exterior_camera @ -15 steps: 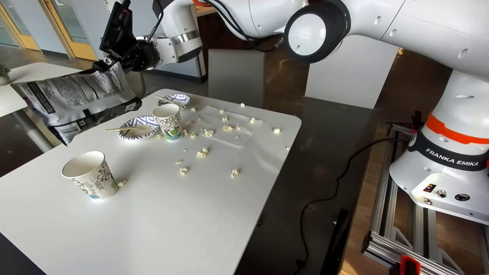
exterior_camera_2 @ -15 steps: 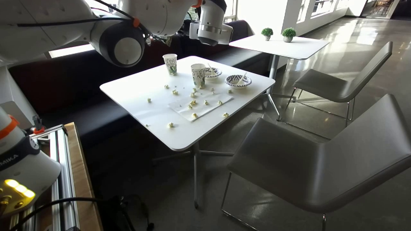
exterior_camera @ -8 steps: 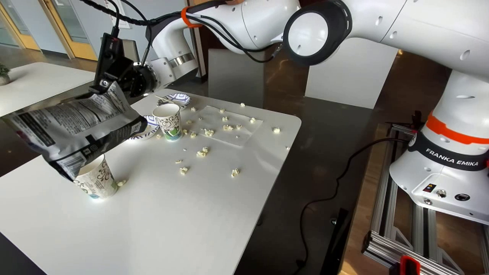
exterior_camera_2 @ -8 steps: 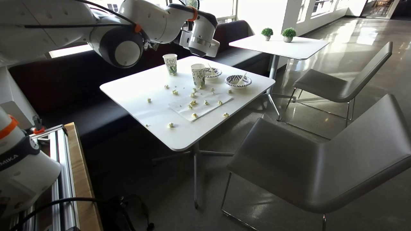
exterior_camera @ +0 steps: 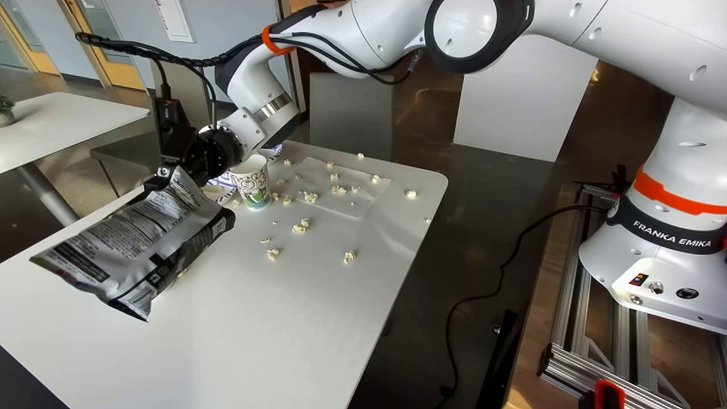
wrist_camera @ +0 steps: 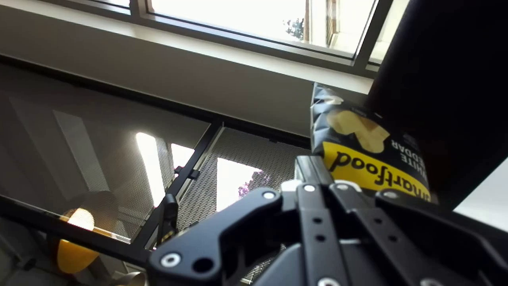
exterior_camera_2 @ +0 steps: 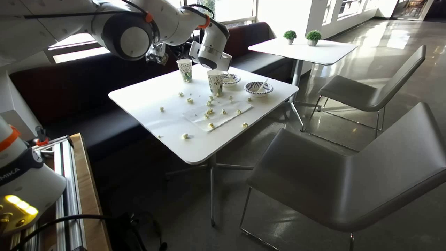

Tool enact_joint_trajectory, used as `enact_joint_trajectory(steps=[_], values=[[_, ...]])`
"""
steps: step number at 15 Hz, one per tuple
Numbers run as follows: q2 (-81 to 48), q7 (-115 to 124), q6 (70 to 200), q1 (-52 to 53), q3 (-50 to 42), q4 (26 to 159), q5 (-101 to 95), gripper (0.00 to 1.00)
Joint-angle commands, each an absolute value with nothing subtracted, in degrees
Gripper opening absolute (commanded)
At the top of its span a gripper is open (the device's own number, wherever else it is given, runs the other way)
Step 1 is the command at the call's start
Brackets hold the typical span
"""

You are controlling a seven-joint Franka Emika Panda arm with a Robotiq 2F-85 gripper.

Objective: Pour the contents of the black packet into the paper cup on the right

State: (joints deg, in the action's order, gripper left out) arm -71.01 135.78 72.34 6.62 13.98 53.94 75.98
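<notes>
My gripper [exterior_camera: 162,175] is shut on one end of the black packet [exterior_camera: 133,238], whose silvery back with print shows in an exterior view. The packet slants down over the table. In the wrist view, the packet's yellow-banded front [wrist_camera: 365,167] sits beside the closed fingertips of the gripper [wrist_camera: 313,163]. A paper cup [exterior_camera_2: 184,71] stands at the table's far side, hidden behind the packet in the facing view. Another paper cup [exterior_camera: 251,183] stands to its right, by the bowls [exterior_camera_2: 258,94]. Loose popcorn [exterior_camera: 301,227] lies on the table. Any popcorn inside the packet is hidden.
The white table [exterior_camera: 255,341] carries a napkin [exterior_camera: 355,210] with popcorn on it. The bowls hold wooden spoons. A grey chair [exterior_camera: 351,108] stands beside the table, and a dark bench [exterior_camera_2: 115,80] runs along its far side.
The gripper has come down and the packet with it, slanting more steeply. In an exterior view the packet now hides the near cup, which showed clear of it a second ago.
</notes>
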Motion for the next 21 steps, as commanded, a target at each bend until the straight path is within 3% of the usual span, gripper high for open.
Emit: enact_joint_trajectory(steps=[1, 9, 21], values=[[-61.94, 137.39, 75.50, 8.64, 10.73, 64.86, 71.56, 0.00], [-54.08, 134.28, 77.33, 14.61, 5.25, 68.65, 58.08, 0.00], [-51.26, 95.01, 92.51, 14.56, 8.09, 77.70, 53.32, 0.00]])
